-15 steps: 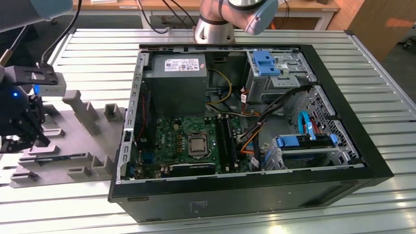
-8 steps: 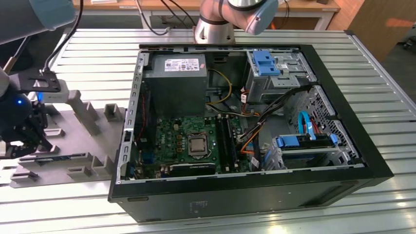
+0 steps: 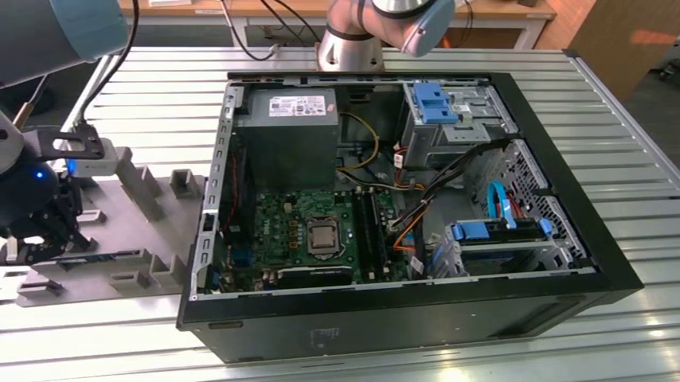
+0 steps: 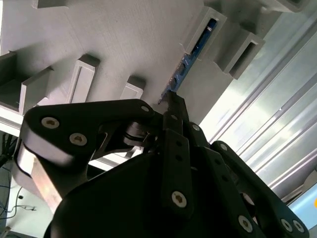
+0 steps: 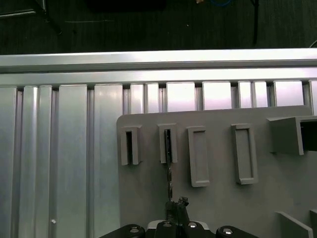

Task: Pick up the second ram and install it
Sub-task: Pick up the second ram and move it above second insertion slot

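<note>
a slatted metal table (image 3: 616,119) carries everything. on it lies an open computer case (image 3: 425,318), side panel off, with the green motherboard (image 3: 287,219) showing on its floor. just beside the case, toward the exterior view's left, sits a flat grey fixture (image 3: 149,207) with raised rectangular pockets moulded into it. the arm (image 3: 372,24) rises from behind the case.

in the exterior view the gripper (image 3: 59,239) hangs low over the end of the fixture farthest from the case, well apart from the motherboard.

the second ram (image 5: 169,163) stands on edge in one of the fixture's narrow pockets. in the first wrist view it is a thin dark line running out of the second pocket in the row and straight to the gripper (image 5: 176,204). in the second wrist view the stick (image 4: 190,57) shows as a blue-tinted strip, its far end seated in the pocket and its middle meeting the gripper (image 4: 171,101).

the black fingers (image 4: 176,148) are drawn together into a narrow point, clenched on the middle of the stick with no gap visible between them. the stick lies in line with the fingers and reaches away from their tips into the pocket, its lower edge close to the fixture's surface. none of it is near the case.
</note>
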